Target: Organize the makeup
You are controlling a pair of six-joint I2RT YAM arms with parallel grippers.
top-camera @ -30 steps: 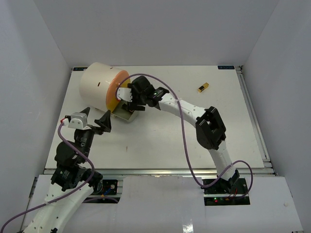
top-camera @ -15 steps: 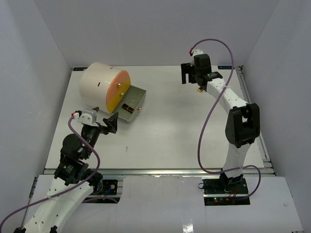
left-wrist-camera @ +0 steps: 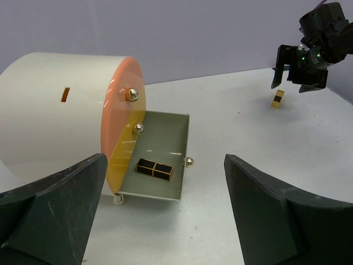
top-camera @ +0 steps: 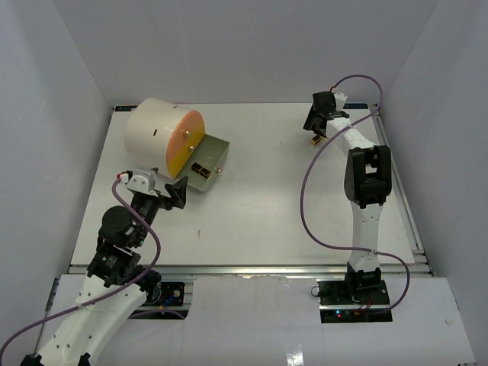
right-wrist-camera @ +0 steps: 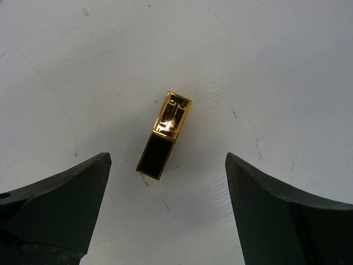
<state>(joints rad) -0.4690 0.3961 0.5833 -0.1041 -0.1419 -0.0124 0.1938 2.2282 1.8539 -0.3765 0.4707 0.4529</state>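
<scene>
A gold-and-black lipstick tube (right-wrist-camera: 164,136) lies flat on the white table at the far right (top-camera: 315,140), also seen from the left wrist (left-wrist-camera: 277,99). My right gripper (right-wrist-camera: 167,161) hovers right over it, open, with a finger on each side and not touching (top-camera: 318,122). A second black-and-gold rectangular makeup item (left-wrist-camera: 154,169) rests in the open grey drawer (left-wrist-camera: 171,127) of the cream cylinder (top-camera: 201,169). My left gripper (left-wrist-camera: 165,187) stands open and empty, high over the table in front of that drawer (top-camera: 177,192).
The big cream cylinder (top-camera: 156,131) with its orange front (top-camera: 187,142) lies at the back left, its drawer (top-camera: 213,156) pulled out toward the middle. White walls enclose the table on three sides. The right arm's purple cable (top-camera: 305,198) loops over the right half.
My right arm has swung from the drawer across to the far right and come down over the lipstick tube, its jaws a little wider. The left gripper shifted slightly toward the drawer.
</scene>
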